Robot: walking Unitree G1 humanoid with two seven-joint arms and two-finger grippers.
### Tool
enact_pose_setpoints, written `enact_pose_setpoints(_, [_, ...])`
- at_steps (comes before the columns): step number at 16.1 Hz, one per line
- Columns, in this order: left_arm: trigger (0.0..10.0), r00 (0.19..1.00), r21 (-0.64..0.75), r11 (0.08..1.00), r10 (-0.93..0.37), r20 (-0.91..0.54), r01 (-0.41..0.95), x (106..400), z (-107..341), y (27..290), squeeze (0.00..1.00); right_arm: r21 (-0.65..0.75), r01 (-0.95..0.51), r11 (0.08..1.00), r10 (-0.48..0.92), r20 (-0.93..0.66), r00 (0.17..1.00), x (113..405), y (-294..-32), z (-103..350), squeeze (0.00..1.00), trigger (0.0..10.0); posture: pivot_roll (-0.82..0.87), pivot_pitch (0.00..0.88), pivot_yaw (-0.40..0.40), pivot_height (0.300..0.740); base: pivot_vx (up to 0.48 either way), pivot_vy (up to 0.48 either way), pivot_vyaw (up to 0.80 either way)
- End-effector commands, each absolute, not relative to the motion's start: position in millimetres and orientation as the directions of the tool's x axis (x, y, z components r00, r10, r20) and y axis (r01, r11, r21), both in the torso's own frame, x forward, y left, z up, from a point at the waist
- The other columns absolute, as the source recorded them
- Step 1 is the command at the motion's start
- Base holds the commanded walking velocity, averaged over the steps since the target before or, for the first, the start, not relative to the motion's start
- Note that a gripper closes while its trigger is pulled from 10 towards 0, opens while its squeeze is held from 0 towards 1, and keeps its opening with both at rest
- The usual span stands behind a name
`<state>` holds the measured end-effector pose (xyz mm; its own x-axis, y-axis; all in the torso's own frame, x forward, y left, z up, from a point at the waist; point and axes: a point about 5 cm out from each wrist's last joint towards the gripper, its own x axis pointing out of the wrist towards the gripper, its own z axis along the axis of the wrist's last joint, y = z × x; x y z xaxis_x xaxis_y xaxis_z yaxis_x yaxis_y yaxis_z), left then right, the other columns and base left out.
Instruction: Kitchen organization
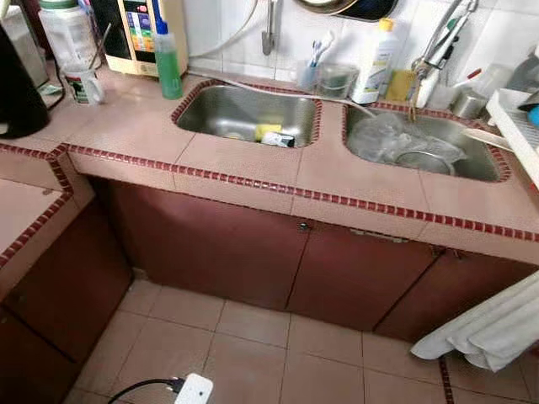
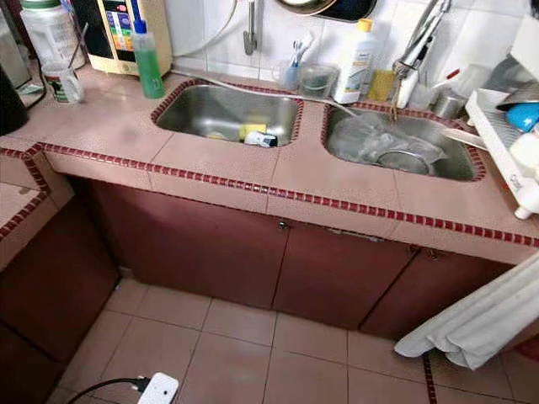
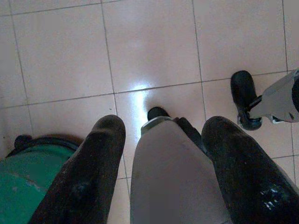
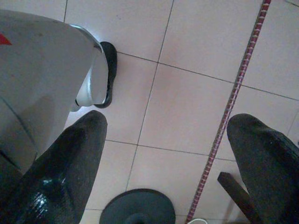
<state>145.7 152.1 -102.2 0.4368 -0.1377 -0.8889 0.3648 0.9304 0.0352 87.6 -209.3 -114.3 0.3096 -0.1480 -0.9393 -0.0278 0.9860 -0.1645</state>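
Both grippers hang idle over the floor. Seen from its wrist, the left gripper [image 3: 163, 154] has its 2 black fingers spread apart, holding nothing, above pale floor tiles [image 3: 149, 42], with a green bin [image 3: 23, 182] off to one side. The right gripper [image 4: 173, 163] is likewise spread wide and empty, over tiles crossed by a red mosaic strip [image 4: 233, 102].

Ahead, a pink tiled counter [image 1: 244, 164] edged in red mosaic holds 2 steel sinks side by side. In the left sink [image 1: 244, 114] lie a yellow sponge [image 1: 267, 131] and a small white item just beside it. The right sink [image 1: 421, 143] holds a crumpled clear plastic bag [image 1: 396, 139] resting on a round metal strainer [image 1: 425, 162].

At the counter's back left stand a green spray bottle [image 1: 168, 59], a mug [image 1: 82, 84], a clear plastic jar [image 1: 66, 34] and a water purifier [image 1: 139, 34]. Between the sinks, against the wall, stand a clear cup [image 1: 334, 80] and a white detergent bottle [image 1: 375, 63], with a faucet [image 1: 438, 46] over the right sink. A white dish rack [image 2: 505, 135] sits at the far right, and a white cloth [image 2: 480, 316] hangs below it. Dark red cabinet doors [image 1: 219, 244] run under the counter. On the floor lies a white power strip [image 1: 194, 389] with a black plug.
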Motion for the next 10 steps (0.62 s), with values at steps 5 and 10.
enact_pose_setpoints(5, [10.0, 0.416, 0.021, 0.917, -0.161, -0.895, 0.399, 140.8, -103.9, 149.8, 0.00, -0.157, -0.024, 0.987, -0.142, -0.942, 0.304, 85.8, -208.0, -115.0, 0.00, 10.0, -0.06, 0.000, -0.040, 0.740, 0.000, -0.288, 0.00])
enact_pose_setpoints(10, [10.0, 0.413, 0.015, 0.919, -0.163, -0.896, 0.394, 139.8, -104.3, 148.8, 0.00, -0.154, -0.016, 0.988, -0.142, -0.943, 0.302, 84.6, -207.5, -115.3, 0.00, 10.0, -0.07, 0.000, -0.040, 0.740, 0.000, -0.439, 0.00])
